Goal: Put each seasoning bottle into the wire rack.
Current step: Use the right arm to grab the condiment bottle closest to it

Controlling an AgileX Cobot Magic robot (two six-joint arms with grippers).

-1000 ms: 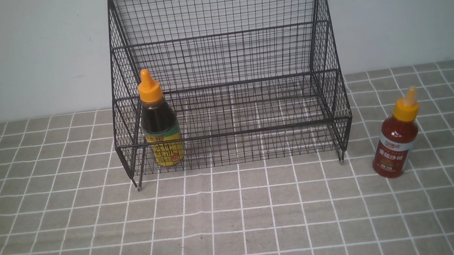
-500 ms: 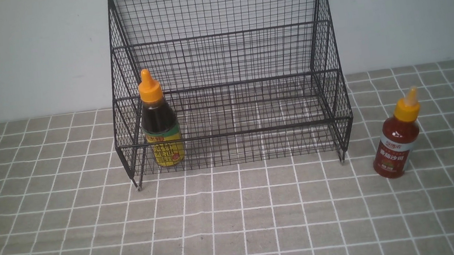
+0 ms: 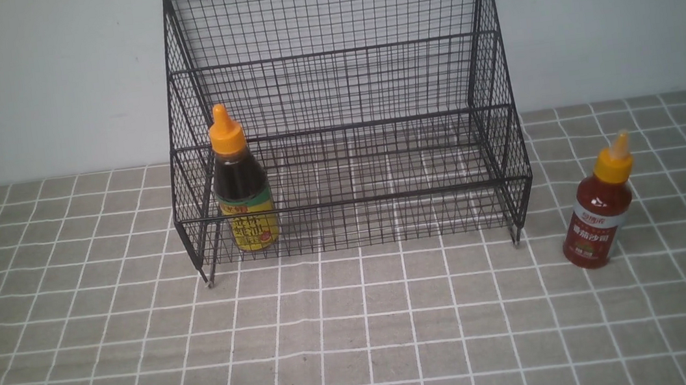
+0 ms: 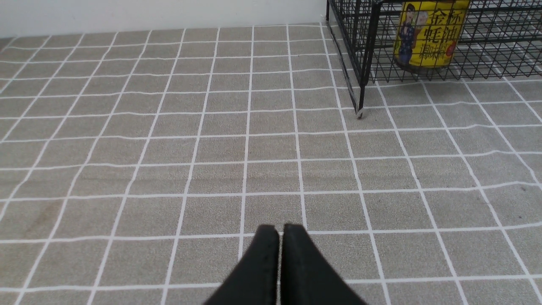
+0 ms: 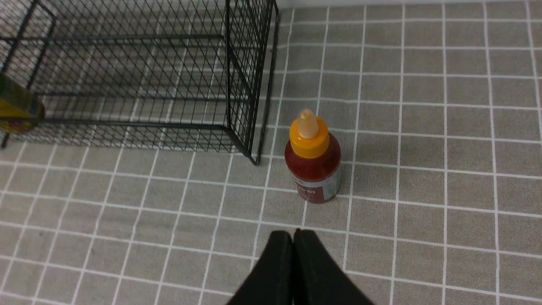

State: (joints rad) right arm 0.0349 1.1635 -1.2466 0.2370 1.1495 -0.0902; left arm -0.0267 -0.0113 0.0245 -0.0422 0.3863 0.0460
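Observation:
The black wire rack [image 3: 337, 88] stands at the back against the wall. The dark brown bottle [image 3: 242, 192] with a yellow-green label stands upright in the rack's lowest tier at its left end; its label shows in the left wrist view [image 4: 427, 36]. The red bottle [image 3: 601, 213] with an orange cap stands on the cloth to the right of the rack, outside it; it also shows in the right wrist view [image 5: 314, 163]. My left gripper [image 4: 276, 231] is shut and empty over the cloth. My right gripper [image 5: 293, 235] is shut and empty, well above and away from the red bottle.
A grey cloth [image 3: 362, 347] with a white grid covers the table. A pale wall [image 3: 29, 87] runs behind the rack. The rack's front right leg [image 5: 256, 160] stands close beside the red bottle.

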